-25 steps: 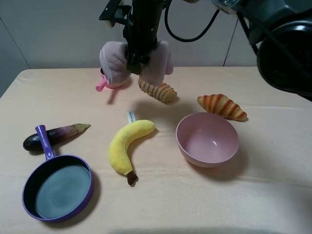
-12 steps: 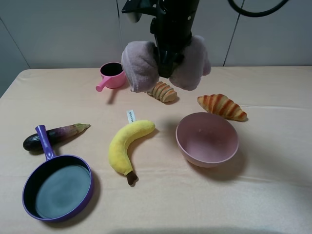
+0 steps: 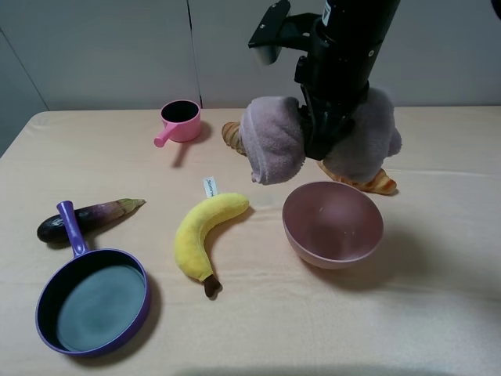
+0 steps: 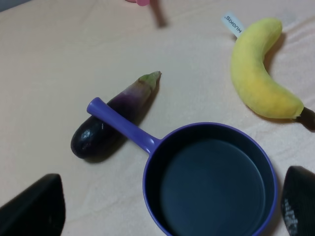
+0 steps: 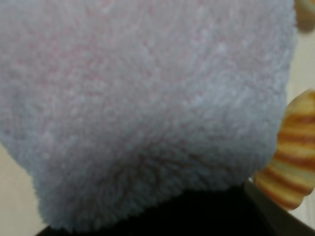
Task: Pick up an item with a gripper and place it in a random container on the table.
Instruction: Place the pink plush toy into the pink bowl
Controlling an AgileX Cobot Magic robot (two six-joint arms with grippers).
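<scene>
Items on your table (image 3: 438, 313), nearest first:

1. Purple frying pan (image 3: 92, 301), lower left of the frame, handle pointing away from you. Your left gripper (image 4: 170, 201) hangs above it, holding nothing, its two dark fingers (image 4: 37, 209) spread wide with the pan (image 4: 211, 182) showing between them.
2. Glossy eggplant (image 3: 86, 218), left edge, lying just behind the pan handle, which crosses in front of it.
3. Yellow plush banana (image 3: 205, 233), centre of the frame, white tag at its far end.
4. Pale-pink bowl (image 3: 333, 223), right of centre, upright, nothing inside it.
5. Mauve-pink towel (image 3: 274, 149), upper middle of the frame, off the table. Your right gripper (image 3: 321, 145) is clamped on its middle, and a lobe sags to each side of the claw. It hangs just over the bowl's far rim in the frame. You cannot tell whether it is straight above the bowl. It fills the right wrist view (image 5: 147, 98).
6. Striped croissant (image 3: 377, 182), right of the bowl's far side, mostly hidden behind the towel's right lobe.
7. Ridged bread roll (image 3: 232, 133), only one end showing left of the towel.
8. Small pink cup (image 3: 180, 120) with side handle, upper left, at the far edge.
</scene>
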